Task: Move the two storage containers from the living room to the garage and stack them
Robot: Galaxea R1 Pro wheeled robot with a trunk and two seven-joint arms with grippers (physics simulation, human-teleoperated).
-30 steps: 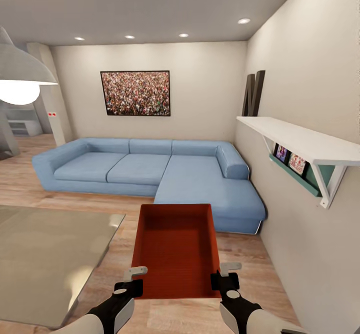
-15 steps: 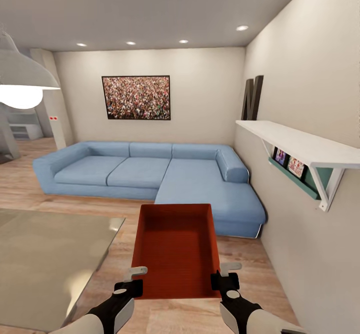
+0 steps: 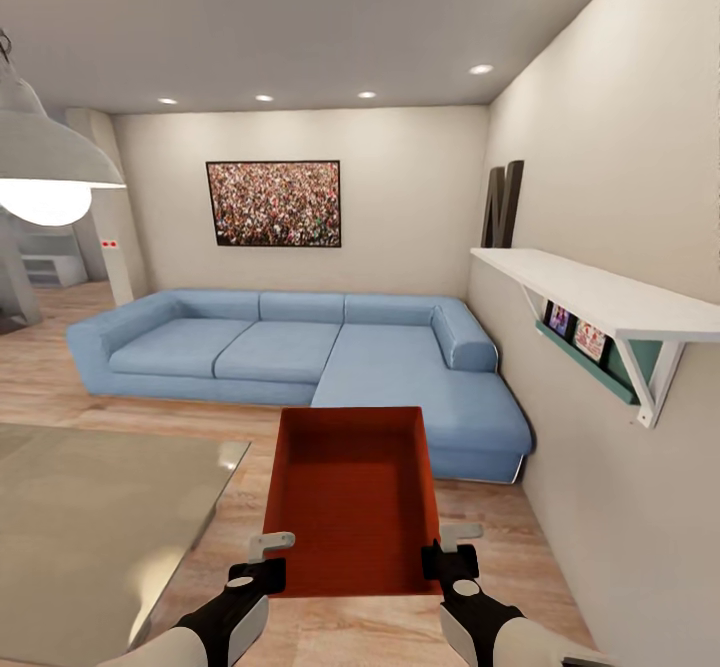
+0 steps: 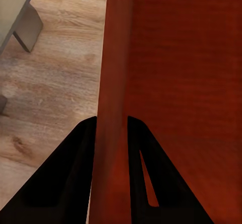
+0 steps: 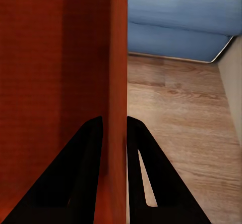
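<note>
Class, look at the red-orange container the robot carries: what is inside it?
The container looks empty; its bare red-orange bottom and low walls show. Each side wall sits between the fingers of a gripper, left and right.

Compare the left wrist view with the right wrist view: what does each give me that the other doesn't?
Left wrist view alone: the left gripper clamped on one side wall of the storage container, plus the grey table and its leg over the wood plank flooring.

Right wrist view alone: the right gripper clamped on the opposite side wall, the blue sofa ahead, and a strip of beige wall.

Both share: the red-orange container wall pinched between dark fingers, its inner bottom, and light wood flooring beneath.
</note>
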